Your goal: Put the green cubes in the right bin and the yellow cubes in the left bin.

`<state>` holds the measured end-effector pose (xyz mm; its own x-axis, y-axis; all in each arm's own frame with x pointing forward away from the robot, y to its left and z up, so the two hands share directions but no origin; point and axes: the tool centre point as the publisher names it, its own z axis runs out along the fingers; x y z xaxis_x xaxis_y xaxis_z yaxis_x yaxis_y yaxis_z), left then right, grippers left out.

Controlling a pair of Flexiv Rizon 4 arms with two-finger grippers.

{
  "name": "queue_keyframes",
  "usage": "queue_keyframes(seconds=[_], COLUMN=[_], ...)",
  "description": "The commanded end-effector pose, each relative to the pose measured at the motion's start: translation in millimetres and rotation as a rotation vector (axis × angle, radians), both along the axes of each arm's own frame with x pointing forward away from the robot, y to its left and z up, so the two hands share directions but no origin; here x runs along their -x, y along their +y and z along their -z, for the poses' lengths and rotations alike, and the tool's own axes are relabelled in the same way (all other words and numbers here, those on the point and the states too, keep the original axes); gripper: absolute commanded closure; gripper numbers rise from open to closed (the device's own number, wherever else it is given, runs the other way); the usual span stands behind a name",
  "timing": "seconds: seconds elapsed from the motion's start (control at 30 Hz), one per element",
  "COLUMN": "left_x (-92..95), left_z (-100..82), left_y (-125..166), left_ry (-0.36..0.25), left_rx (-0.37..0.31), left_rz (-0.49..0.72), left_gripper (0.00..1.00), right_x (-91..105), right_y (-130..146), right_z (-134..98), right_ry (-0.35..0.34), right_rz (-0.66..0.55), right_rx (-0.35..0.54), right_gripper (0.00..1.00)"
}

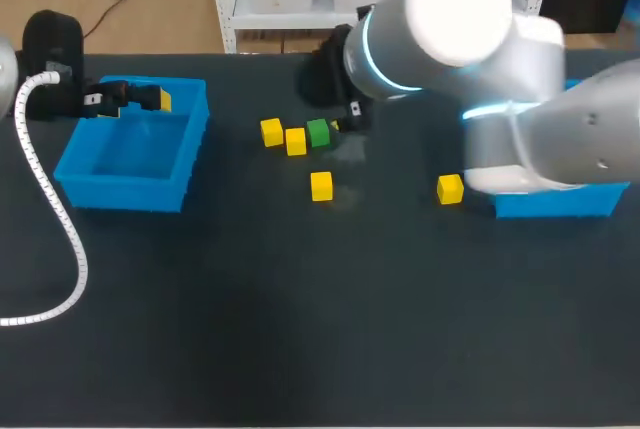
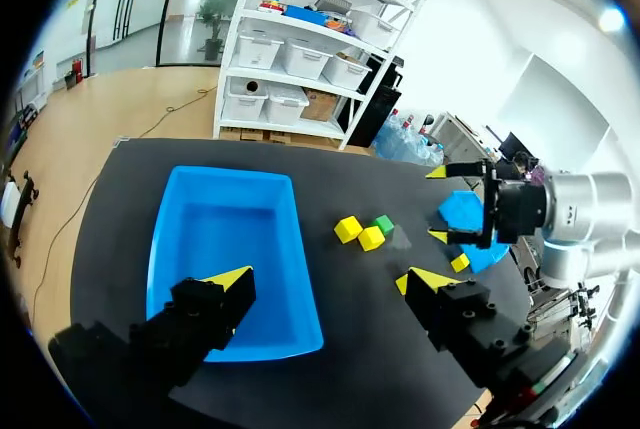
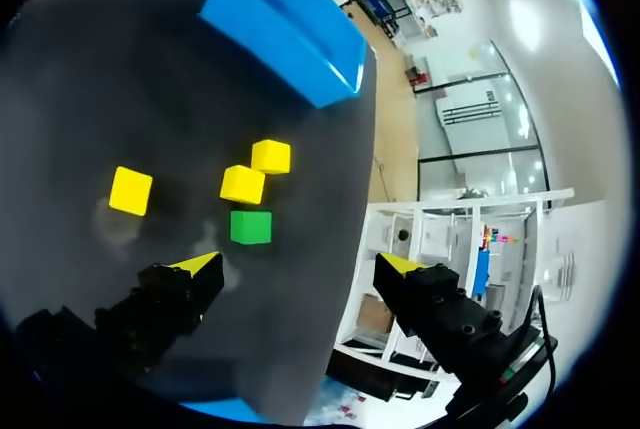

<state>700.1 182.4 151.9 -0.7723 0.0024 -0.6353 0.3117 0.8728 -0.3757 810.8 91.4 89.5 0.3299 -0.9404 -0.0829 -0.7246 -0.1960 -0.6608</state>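
Observation:
One green cube (image 1: pixel 318 133) lies mid-table beside two yellow cubes (image 1: pixel 271 132) (image 1: pixel 295 141). A third yellow cube (image 1: pixel 320 186) lies nearer the front, and another yellow cube (image 1: pixel 450 189) sits by the right bin (image 1: pixel 560 201). My right gripper (image 1: pixel 343 121) hangs open just right of the green cube (image 3: pixel 250 226), which lies ahead of its fingers, gripper (image 3: pixel 298 264) empty. My left gripper (image 1: pixel 130 99) is open and empty over the far edge of the left bin (image 1: pixel 130 154). The left wrist view shows the left gripper (image 2: pixel 328 279) open above the left bin (image 2: pixel 225 249).
My right arm's big grey links (image 1: pixel 500 59) cover most of the right bin and the table's far right. A white ribbed cable (image 1: pixel 60 219) trails over the table's left side. Both bins are blue; the left bin holds nothing that I can see.

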Motion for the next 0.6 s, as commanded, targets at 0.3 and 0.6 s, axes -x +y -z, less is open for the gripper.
queue_keyframes(seconds=[0.3, 0.6], left_x=[0.2, 0.2], left_z=[1.5, 1.5], left_y=[1.9, 1.9], left_ry=[-0.006, -0.006], left_rx=[0.009, 0.009], left_rz=[0.006, 0.006], left_gripper=[0.0, 0.0], right_x=[-13.0, -15.1], right_y=[7.6, 8.9], right_z=[2.6, -2.5], right_ry=[0.299, 0.314], right_rz=[0.006, 0.04], right_rx=[0.058, -0.011], right_gripper=[0.0, 0.0])
